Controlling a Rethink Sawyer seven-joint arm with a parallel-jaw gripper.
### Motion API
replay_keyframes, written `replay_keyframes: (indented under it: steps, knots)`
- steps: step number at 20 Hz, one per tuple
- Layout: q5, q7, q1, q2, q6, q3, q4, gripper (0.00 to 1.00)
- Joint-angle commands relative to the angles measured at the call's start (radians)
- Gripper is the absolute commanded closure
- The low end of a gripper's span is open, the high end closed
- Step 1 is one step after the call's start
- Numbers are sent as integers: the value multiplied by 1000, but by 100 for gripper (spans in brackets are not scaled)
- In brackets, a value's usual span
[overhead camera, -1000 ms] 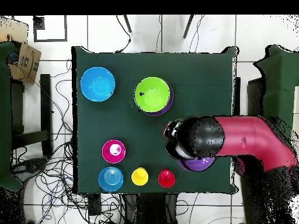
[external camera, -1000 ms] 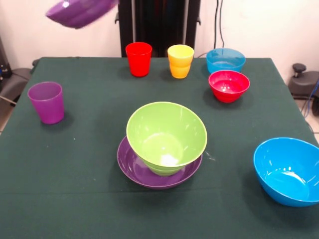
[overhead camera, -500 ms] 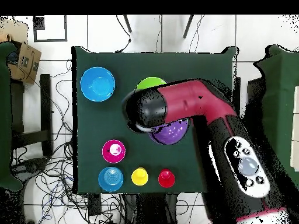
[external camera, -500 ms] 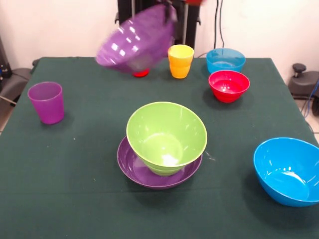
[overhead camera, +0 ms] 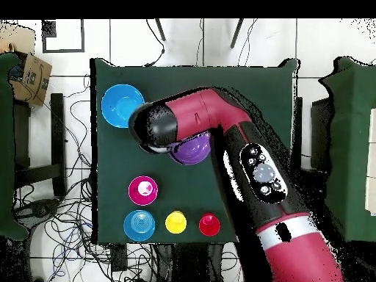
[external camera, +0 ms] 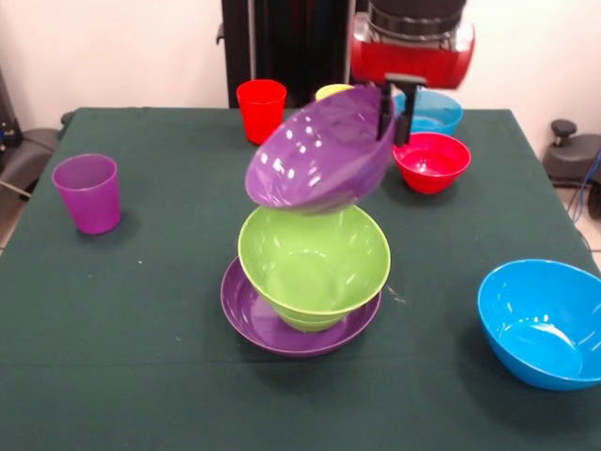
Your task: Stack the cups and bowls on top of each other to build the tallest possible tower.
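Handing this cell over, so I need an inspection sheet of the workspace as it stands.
Surface: green table, covered with cloth.
Job's things: lime green bowl sits in a purple bowl; a second purple bowl is tilted above them; blue bowl, red bowl, light blue bowl, red cup, purple cup, yellow cup stand apart.
Clutter: nothing seen.
Gripper: gripper shut on the tilted bowl's rim.
Cables: cables tangled on the floor.
Surroundings: cardboard box beside the table.

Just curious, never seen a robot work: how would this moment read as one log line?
phase: placing | gripper: shut on purple bowl, tilted | over: lime green bowl | blue bowl: waiting
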Motion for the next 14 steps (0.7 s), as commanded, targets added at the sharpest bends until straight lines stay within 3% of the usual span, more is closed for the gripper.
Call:
replay_keyframes:
  steps: [1, 14]
  knots:
    - [-40, 40, 36, 34, 5, -103, -97, 100]
    - [44, -124, -31, -13, 126, -71, -141, 100]
